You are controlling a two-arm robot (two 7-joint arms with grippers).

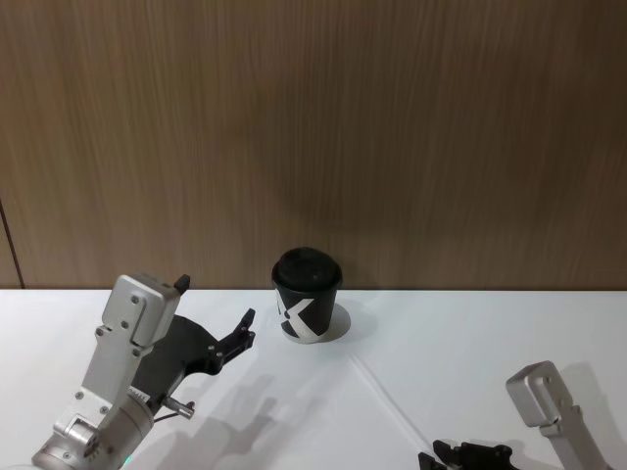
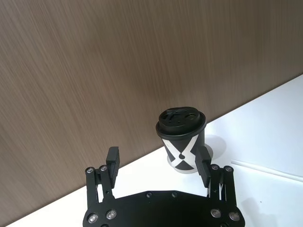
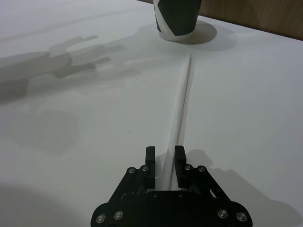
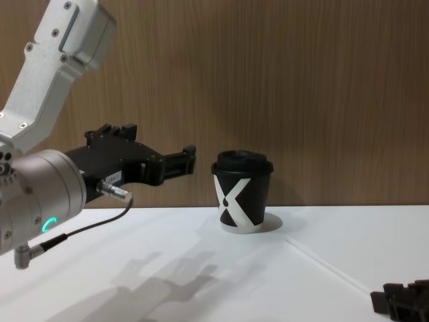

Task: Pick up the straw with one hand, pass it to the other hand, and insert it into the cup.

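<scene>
White table (image 1: pixel 470 333), wood wall behind. Cup (image 1: pixel 307 305) upright at far centre. Straw (image 3: pixel 182 104) flat on table, running from beside cup toward near right. Right gripper (image 3: pixel 164 151) straddles its near end, jaws narrowly apart, not clamped. Left gripper (image 2: pixel 158 158) wide open, empty, left of cup.

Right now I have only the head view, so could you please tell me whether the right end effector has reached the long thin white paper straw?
Observer: Yes. The right end effector straddles the near end of the long thin white paper straw, which lies flat on the white tabletop.
Operator: Has it clamped yet?
Observer: Not quite. Its fingers leave a slight gap on one side.
Operator: How high is the left end effector?
Observer: The left end effector hangs low beside the black paper cup with the white X pattern, clear of it.
</scene>
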